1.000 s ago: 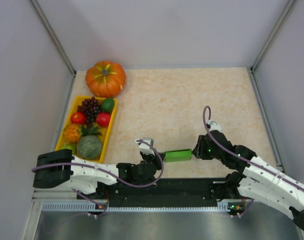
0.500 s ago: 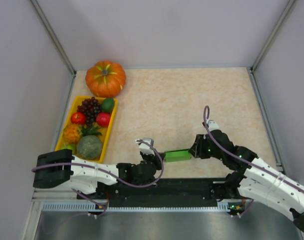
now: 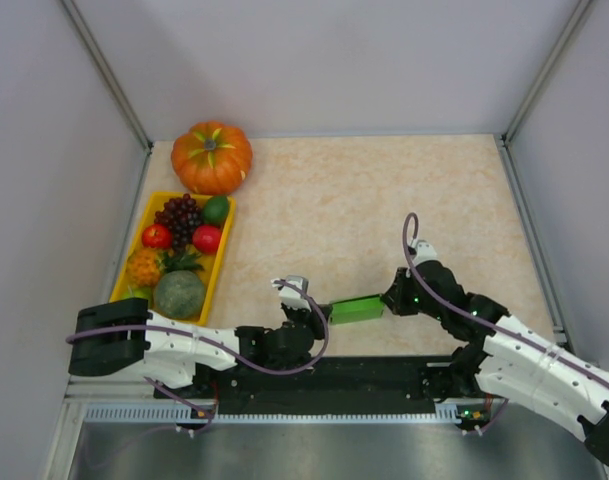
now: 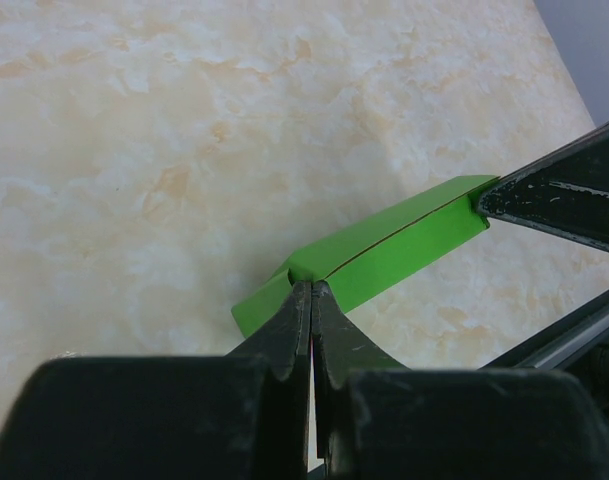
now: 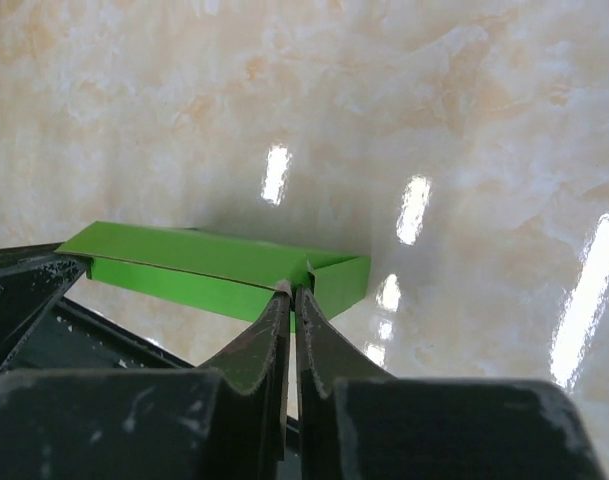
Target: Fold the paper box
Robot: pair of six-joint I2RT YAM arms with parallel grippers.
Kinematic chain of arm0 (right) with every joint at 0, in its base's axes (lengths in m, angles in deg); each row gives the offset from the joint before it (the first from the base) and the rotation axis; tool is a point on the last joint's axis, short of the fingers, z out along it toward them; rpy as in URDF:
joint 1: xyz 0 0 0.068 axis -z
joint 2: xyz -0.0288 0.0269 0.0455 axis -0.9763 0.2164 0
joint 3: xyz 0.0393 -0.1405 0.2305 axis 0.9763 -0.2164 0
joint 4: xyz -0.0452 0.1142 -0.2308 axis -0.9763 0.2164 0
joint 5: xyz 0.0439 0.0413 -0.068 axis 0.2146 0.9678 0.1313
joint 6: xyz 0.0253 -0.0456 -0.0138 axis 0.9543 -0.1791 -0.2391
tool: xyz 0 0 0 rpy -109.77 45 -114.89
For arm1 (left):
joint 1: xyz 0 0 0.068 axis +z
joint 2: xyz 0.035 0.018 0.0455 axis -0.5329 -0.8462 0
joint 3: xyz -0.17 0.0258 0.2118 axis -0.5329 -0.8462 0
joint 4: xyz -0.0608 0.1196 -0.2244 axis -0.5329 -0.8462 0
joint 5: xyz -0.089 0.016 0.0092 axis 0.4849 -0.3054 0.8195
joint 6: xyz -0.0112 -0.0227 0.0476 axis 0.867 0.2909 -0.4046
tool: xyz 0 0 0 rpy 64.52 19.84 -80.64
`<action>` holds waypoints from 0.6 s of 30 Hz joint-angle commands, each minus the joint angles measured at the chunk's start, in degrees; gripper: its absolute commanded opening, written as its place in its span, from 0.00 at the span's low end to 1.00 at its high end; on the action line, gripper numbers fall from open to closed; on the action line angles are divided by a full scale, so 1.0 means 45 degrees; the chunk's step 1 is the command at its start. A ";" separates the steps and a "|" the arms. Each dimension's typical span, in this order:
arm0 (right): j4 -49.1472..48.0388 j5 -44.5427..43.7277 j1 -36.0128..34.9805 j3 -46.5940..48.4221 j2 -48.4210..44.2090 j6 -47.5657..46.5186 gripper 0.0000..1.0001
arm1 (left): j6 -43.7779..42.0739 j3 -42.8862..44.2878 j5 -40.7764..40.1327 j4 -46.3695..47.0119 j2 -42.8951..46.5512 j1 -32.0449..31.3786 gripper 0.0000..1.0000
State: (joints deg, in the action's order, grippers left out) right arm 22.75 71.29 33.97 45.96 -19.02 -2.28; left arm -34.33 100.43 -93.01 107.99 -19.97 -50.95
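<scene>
The paper box (image 3: 356, 309) is a bright green card piece, folded into a long narrow bar, held just above the table between my two arms near the front edge. My left gripper (image 3: 322, 312) is shut on its left end; in the left wrist view the box (image 4: 384, 250) runs away from the pinched fingertips (image 4: 312, 290). My right gripper (image 3: 387, 300) is shut on its right end; in the right wrist view the box (image 5: 194, 262) stretches left from the closed tips (image 5: 290, 292), with a short flap (image 5: 336, 282) sticking out to the right.
A yellow tray (image 3: 223, 255) of toy fruit lies at the left, with a small round green fruit (image 3: 216, 209) in it. An orange pumpkin (image 3: 212, 157) stands behind it. White walls enclose the marbled table (image 3: 384, 200). A black strip (image 3: 374, 375) runs along the front edge.
The right gripper and the box's right end have shifted slightly left and away from the front edge, tilting the bar a little. The left gripper has held still.
</scene>
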 commanded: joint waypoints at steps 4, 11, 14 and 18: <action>-0.1556 0.0488 0.0181 -0.1405 0.0101 0.0382 0.00 | 0.0223 -0.0522 0.0494 -0.2337 -0.0504 -0.0056 0.00; -0.3198 0.0998 0.0103 -0.1876 0.0022 0.1398 0.00 | 0.0732 -0.0873 -0.0424 -0.2904 0.0140 -0.0037 0.00; -0.2035 0.0259 0.0102 -0.0999 0.0139 0.1301 0.00 | 0.0537 -0.0874 -0.0367 -0.2768 0.0453 -0.0056 0.00; 0.0466 -0.1032 0.0083 -0.0391 -0.0133 0.0988 0.00 | 0.0556 -0.0543 0.0004 -0.2592 -0.0149 -0.0037 0.00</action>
State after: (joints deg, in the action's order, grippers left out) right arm 12.65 72.05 34.58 41.48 -19.28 2.48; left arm -31.31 99.25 -95.50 105.06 -17.18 -50.95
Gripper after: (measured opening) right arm 0.006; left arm 0.008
